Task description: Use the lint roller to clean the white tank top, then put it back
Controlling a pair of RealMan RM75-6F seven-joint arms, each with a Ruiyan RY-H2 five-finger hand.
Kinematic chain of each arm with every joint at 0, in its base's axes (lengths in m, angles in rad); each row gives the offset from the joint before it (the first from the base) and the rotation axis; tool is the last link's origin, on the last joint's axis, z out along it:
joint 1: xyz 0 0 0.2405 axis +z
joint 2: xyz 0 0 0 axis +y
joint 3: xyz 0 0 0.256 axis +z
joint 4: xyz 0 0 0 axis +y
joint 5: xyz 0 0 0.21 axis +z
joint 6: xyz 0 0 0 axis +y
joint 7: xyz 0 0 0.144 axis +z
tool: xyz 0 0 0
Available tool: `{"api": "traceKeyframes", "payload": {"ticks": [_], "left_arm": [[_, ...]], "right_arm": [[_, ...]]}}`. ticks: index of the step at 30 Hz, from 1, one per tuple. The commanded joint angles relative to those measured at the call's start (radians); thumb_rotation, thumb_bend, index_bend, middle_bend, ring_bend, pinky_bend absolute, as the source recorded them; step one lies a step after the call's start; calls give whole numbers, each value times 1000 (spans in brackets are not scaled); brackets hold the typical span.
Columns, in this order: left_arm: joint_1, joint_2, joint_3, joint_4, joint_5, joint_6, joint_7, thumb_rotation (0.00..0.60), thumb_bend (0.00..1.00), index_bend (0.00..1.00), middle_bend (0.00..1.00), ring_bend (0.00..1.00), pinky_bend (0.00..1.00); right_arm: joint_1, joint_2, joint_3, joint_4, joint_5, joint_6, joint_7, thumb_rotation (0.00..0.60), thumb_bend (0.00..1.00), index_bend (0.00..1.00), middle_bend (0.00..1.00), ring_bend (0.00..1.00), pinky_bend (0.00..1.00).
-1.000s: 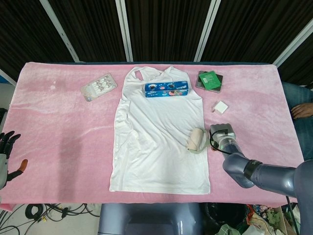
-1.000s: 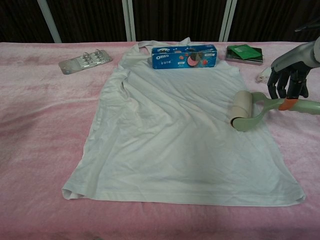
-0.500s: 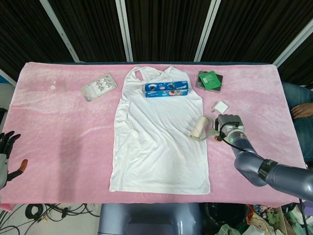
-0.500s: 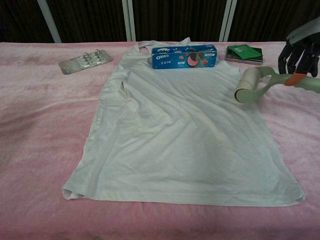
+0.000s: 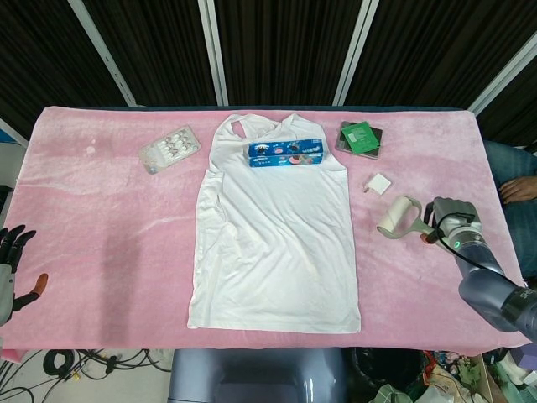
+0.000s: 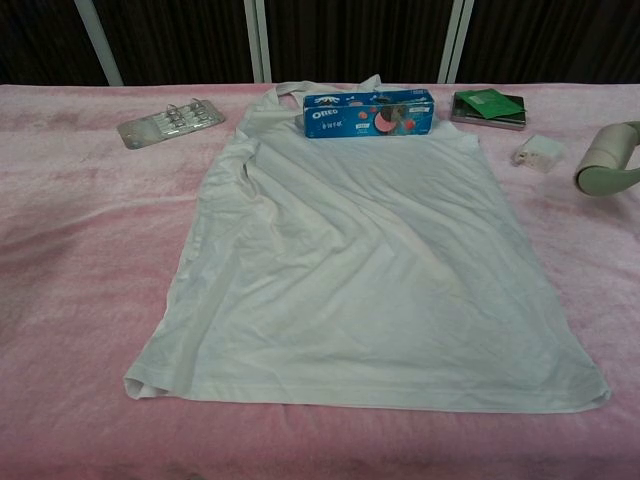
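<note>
Table cover [image 5: 101,218]: pink plush cloth spread over the whole work surface; every item below but the hands and the lint roller lies on it.
White tank top [image 5: 277,235]: laid flat and wrinkled at the centre of the cloth, neck toward the far edge, hem toward the robot.
Right hand [image 5: 449,220]: at the right of the cloth, fingers wrapped around the handle of the lint roller; out of the chest view.
Left hand [image 5: 13,264]: at the lower left edge of the head view, off the table, dark fingers spread apart, nothing in them.
Lint roller [image 5: 398,218]: pale green frame with a cream roll, held by the right hand over the pink cloth, to the right of the tank top and apart from it; whether the roll touches the cloth cannot be told.
Cookie box [image 5: 285,152]: blue, lying across the chest of the tank top.
Blister pack [image 5: 169,149]: clear, left of the tank top, near its shoulder.
Green-topped dark case [image 5: 361,138]: right of the cookie box, on the cloth.
Small white block [image 5: 377,184]: between the dark case and the lint roller.
</note>
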Motion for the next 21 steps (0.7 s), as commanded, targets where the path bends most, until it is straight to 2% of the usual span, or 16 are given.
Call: {"api": "traceKeyframes", "payload": {"ticks": [1,10,18,21], "left_arm": [[1,-2,1,0,0,1,2,600,318,149,85,36,0],[0,-3,-2,3,-4,0,5,600,317,149,85,36,0],[-1,-3,-2,4,-5,-3,5,600,318,149,85,36,0],[-1,-3,-3,4,-7,-4,7,600,317,149,85,36,0]], "right_arm": [[-70,-41,7,57,-90,-13,61,600,601,920,725,674,446],[-178,-121,88,153,-262,-47,218,600,602,920,719,660,446],[-198,-146,92,187,-316,-72,256,600,523,917,681,582,422],[-206,-158,97,197,-330,-87,282,600,488,834,611,539,416]]}}
